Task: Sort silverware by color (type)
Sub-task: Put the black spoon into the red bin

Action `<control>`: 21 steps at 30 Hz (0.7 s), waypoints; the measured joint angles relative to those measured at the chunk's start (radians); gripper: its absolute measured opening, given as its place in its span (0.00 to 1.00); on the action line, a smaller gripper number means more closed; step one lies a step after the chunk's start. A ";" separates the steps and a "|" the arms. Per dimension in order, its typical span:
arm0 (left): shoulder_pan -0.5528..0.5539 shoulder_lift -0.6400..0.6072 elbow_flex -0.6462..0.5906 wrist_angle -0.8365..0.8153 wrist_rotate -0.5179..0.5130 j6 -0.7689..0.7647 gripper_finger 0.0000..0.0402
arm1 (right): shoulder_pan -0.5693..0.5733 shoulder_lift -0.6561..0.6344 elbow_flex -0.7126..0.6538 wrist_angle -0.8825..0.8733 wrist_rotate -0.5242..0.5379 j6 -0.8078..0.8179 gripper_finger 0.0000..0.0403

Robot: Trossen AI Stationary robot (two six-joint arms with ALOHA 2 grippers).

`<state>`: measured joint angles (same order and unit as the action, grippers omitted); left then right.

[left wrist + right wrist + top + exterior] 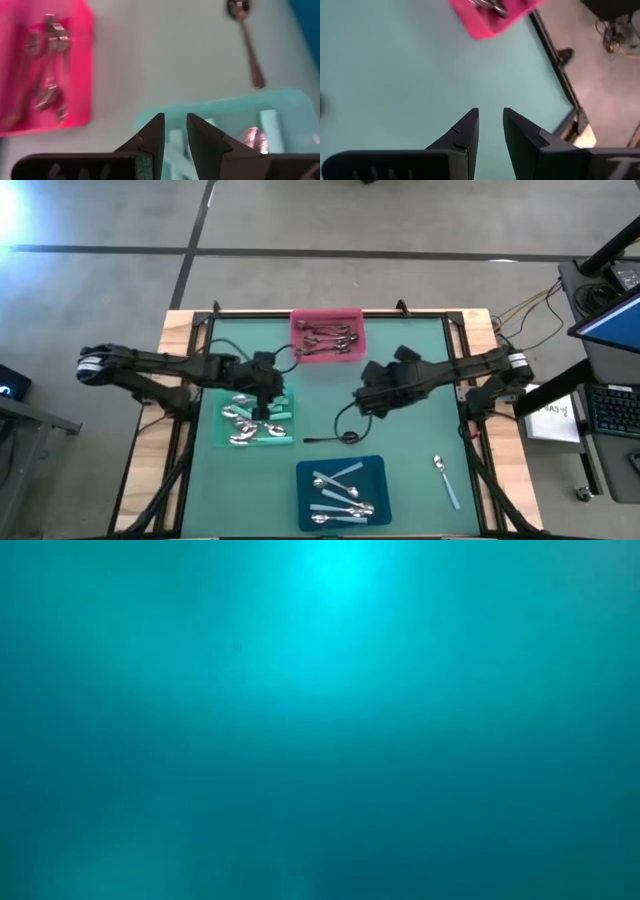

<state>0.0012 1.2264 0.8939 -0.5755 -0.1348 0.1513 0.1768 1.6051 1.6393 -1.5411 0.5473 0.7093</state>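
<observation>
Left gripper (174, 131) (slightly spread) over green tray's (226, 442) edge; right gripper (490, 127) likewise, mid-mat.

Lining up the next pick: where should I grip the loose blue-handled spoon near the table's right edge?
Grip the blue-handled spoon mid-handle, straight from above, fingers across the shaft. It lies flat and alone, bowl pointing away from the front edge; the right gripper is nearer.

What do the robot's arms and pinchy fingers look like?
Both arms are dark, thin and jointed, each with a silvery-white band near its outer end. A black cable loops below the right gripper. Each gripper, including the left gripper, has two black wedge-shaped fingers.
</observation>
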 joint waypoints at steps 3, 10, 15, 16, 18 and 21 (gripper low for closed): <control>0.020 0.097 0.064 0.000 0.108 0.045 0.16 | 0.000 -0.083 -0.068 -0.013 0.014 0.059 0.20; 0.010 0.343 0.252 -0.084 0.352 0.113 0.16 | 0.002 -0.322 -0.284 0.106 0.010 0.116 0.20; -0.031 0.511 0.410 -0.144 0.471 0.129 0.16 | 0.002 -0.442 -0.441 0.268 -0.061 0.055 0.20; -0.042 0.540 0.444 -0.163 0.474 0.129 0.16 | 0.002 -0.457 -0.471 0.287 -0.080 0.039 0.20; -0.063 0.591 0.509 -0.209 0.475 0.127 0.16 | 0.002 -0.477 -0.524 0.317 -0.104 0.015 0.20; -0.087 0.658 0.594 -0.267 0.475 0.112 0.16 | 0.002 -0.492 -0.590 0.335 -0.111 -0.023 0.20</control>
<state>-0.0859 1.8847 1.4883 -0.8422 0.3405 0.2631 0.1787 1.1131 1.0495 -1.2057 0.4364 0.6864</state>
